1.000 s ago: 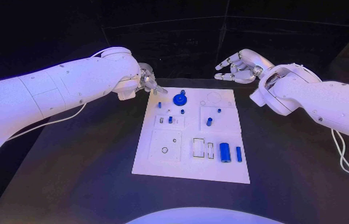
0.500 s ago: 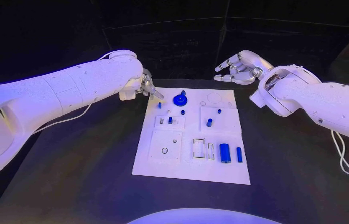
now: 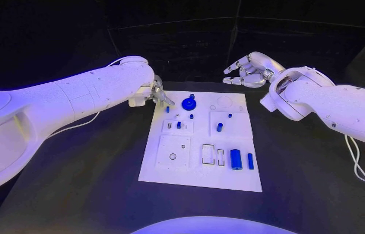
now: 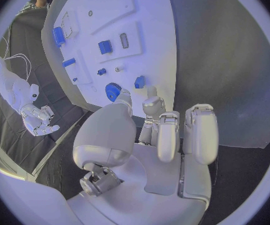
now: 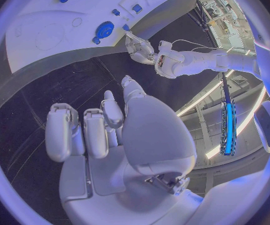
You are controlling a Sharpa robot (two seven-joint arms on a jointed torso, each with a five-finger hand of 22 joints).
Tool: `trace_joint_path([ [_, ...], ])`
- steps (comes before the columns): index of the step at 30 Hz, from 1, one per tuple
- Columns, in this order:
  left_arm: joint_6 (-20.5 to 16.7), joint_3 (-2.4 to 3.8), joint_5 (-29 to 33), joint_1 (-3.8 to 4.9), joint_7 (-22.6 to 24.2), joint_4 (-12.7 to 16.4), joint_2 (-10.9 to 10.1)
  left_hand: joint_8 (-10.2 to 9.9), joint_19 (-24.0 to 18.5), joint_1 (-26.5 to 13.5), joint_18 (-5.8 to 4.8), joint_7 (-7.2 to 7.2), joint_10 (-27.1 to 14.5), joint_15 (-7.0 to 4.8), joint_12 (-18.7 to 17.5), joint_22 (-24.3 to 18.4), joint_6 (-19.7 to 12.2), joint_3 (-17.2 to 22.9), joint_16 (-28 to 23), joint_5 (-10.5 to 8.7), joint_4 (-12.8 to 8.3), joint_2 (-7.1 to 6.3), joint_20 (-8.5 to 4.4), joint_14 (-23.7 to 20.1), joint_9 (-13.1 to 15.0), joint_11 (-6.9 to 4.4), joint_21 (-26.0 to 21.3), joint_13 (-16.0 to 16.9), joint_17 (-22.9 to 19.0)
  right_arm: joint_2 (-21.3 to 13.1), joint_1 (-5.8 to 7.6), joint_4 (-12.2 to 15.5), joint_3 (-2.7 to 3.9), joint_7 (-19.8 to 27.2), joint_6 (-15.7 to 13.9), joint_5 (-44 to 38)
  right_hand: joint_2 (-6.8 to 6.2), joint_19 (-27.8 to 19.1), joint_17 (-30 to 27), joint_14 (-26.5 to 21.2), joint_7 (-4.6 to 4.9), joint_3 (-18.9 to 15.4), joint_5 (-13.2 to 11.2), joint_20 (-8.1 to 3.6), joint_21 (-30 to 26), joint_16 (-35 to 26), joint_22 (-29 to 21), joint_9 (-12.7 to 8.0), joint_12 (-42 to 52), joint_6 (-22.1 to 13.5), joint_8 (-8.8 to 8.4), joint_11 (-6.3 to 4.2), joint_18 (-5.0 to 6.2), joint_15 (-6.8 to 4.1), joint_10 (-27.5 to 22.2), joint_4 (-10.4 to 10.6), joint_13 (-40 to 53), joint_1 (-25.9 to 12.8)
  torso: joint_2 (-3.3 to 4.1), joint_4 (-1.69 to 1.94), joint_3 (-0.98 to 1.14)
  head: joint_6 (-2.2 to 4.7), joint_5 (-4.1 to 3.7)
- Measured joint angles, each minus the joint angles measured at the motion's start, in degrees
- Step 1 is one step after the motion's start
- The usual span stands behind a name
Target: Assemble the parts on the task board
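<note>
left hand [image 3: 158,93] over task board [image 3: 199,178] corner, right hand [image 3: 248,71] raised, both empty, fingers apart

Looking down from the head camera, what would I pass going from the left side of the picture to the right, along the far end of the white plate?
Left arm → left hand → small blue peg → blue gear → right hand → right arm.

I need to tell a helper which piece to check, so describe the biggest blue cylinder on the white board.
On the task board, look at the near right corner. The big blue cylinder lies there lengthwise, beside a thinner blue rod to its right. It is the fattest blue part on the board.
</note>
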Motion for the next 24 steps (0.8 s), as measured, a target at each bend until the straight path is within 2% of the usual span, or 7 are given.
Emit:
trace_joint_path([
  [3,0.2,0.0,-0.3,-0.08,0.3,-0.3,0.4,-0.2,0.0,0.1,0.0,-0.02,0.0,0.0,0.0,0.0,0.4,-0.3,0.0,0.0,0.0,0.09,0.0,0.0,-0.1,-0.03,0.0,0.1,0.0,0.1,0.0,0.0,0.0,0.0,0.0,0.0,0.0,0.0,0.0,0.0,0.0,0.0,0.0,0.0,0.0,0.0,0.0,0.0,0.0,0.0,0.0,0.0,0.0,0.0,0.0,0.0,0.0,0.0,0.0,0.0,0.01,0.0,0.09],
  [6,0.6,0.0,-0.4,-0.2,0.5,-0.7,0.6,-0.5,0.0,0.9,0.0,-0.07,0.2,0.0,0.0,0.0,0.5,-0.6,0.0,0.0,-0.3,0.93,0.0,0.0,-0.3,-0.22,0.0,0.1,0.0,0.1,0.0,-0.1,0.0,0.0,0.1,0.0,0.0,0.0,0.0,0.0,0.0,0.0,0.0,0.0,0.0,0.0,0.0,0.0,0.0,0.0,0.0,0.0,0.0,0.0,0.0,0.0,0.0,0.0,0.0,-0.01,0.03,0.01,0.15],
  [10,1.2,-0.02,-0.6,-0.31,0.7,-1.3,0.9,-0.6,0.0,2.2,0.0,-0.1,0.2,0.0,0.2,0.0,0.9,-0.7,0.0,0.0,-0.9,1.42,0.0,0.0,-0.6,-0.22,0.0,0.1,0.0,0.1,0.0,-0.1,0.0,0.0,0.1,0.0,0.0,0.0,0.0,0.0,0.0,0.0,0.0,0.0,0.0,0.0,0.0,0.0,0.0,0.0,0.0,0.0,0.0,0.0,0.0,0.0,0.0,0.0,0.0,0.0,0.03,-0.08,0.12],
  [24,2.1,-0.06,-0.8,-0.62,1.1,-2.6,1.7,-0.9,0.0,3.1,0.01,-0.09,0.2,0.0,0.2,0.0,1.3,-0.9,0.0,0.0,-1.4,1.83,0.0,0.0,-0.8,-0.22,0.0,0.1,0.0,0.3,0.0,-0.1,0.0,0.0,0.2,0.0,0.0,0.0,0.0,0.0,0.0,0.0,0.0,0.0,0.0,0.0,0.0,0.0,0.0,0.0,0.0,0.0,0.0,0.0,0.0,0.0,0.0,0.0,-0.03,0.0,0.06,-0.35,-0.05],
])
